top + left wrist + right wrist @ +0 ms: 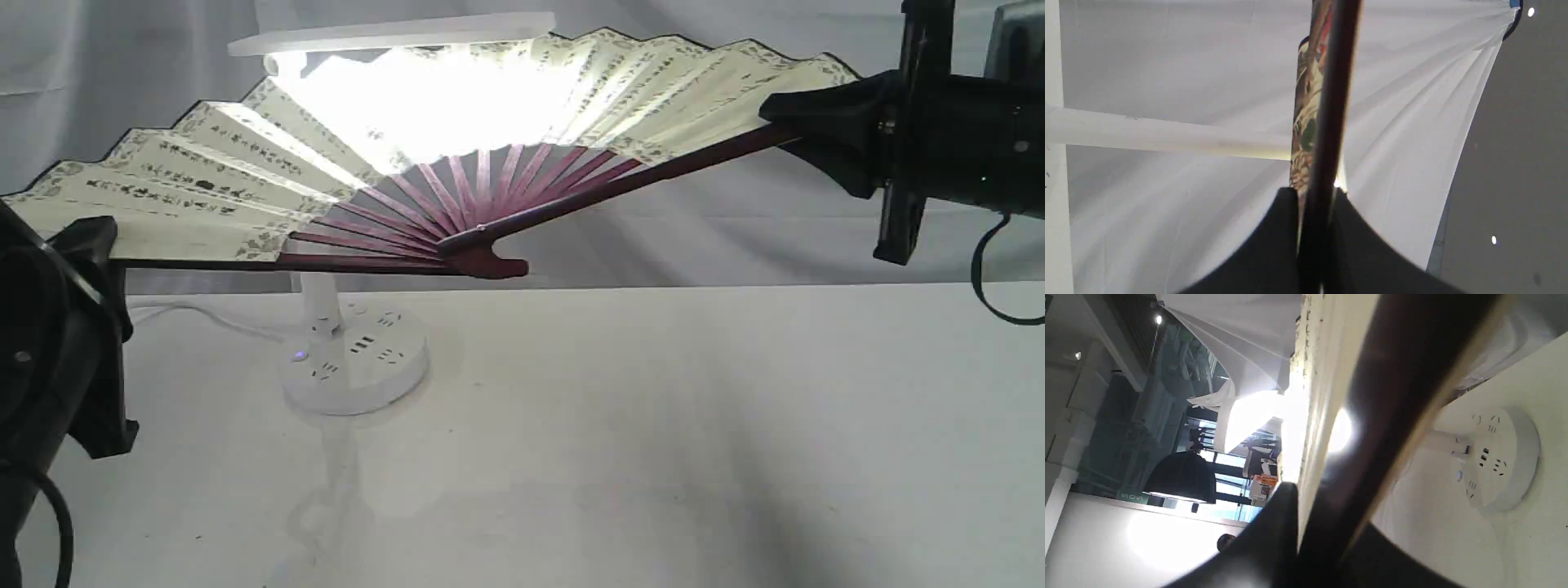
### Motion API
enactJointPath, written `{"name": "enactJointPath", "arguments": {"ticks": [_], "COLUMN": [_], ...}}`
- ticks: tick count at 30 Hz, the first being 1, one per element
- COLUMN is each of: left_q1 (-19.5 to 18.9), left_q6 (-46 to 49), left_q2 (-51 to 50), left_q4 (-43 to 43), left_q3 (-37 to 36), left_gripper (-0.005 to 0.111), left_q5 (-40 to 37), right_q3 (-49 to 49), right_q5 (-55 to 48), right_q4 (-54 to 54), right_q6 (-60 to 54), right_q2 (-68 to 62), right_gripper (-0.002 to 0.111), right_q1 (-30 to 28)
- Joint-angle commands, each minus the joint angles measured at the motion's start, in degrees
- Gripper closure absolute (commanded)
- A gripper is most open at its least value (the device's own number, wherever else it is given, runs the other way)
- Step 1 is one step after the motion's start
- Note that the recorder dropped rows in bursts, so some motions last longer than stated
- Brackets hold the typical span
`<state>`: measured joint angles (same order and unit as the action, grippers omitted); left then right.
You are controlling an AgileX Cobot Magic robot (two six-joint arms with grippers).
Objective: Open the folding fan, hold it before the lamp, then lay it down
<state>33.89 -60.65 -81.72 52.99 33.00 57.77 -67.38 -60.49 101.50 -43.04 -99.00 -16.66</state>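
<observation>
Clamping folding fan (204, 175) ends, left tool (104, 251), right tool (785, 124), open before lit lamp (359, 363)

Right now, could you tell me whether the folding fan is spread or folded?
Spread: the folding fan fans wide, ribs splayed, between left claw and right claw.

Cream folding fan (204, 175) with black calligraphy, maroon ribs; white lamp (355, 359); black hands.

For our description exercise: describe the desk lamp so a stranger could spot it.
Start at the white table. Left of centre stands the desk lamp, behind the folding fan. Its round socketed base and glowing flat head set it apart.
</observation>
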Motion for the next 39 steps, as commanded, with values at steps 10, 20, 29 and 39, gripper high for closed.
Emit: {"name": "enactJointPath", "arguments": {"ticks": [10, 20, 29, 39], "left_q1": [-1.3, -1.3, -1.3, -1.3], "left_q6": [-2.5, -2.5, -3.8, -3.8], "left_q2": [1.1, 1.1, 1.1, 1.1], "left_q4": [3.6, 3.6, 3.6, 3.6], "left_q3": [0.6, 0.6, 0.6, 0.6], "left_gripper": [0.107, 0.107, 0.107, 0.107], "left_q5": [5.3, 5.3, 5.3, 5.2], "right_q3": [-0.4, -0.4, -0.4, -0.4], "right_q5": [2.7, 2.7, 2.7, 2.7], "right_q4": [-1.6, -1.6, -1.6, -1.6], "right_q6": [-2.4, -2.3, -2.3, -2.3], "right_q2": [0.2, 0.2, 0.2, 0.2], "right_gripper": [0.108, 0.108, 0.108, 0.108], "right_q1": [-0.4, -0.4, -0.4, -0.4]}}
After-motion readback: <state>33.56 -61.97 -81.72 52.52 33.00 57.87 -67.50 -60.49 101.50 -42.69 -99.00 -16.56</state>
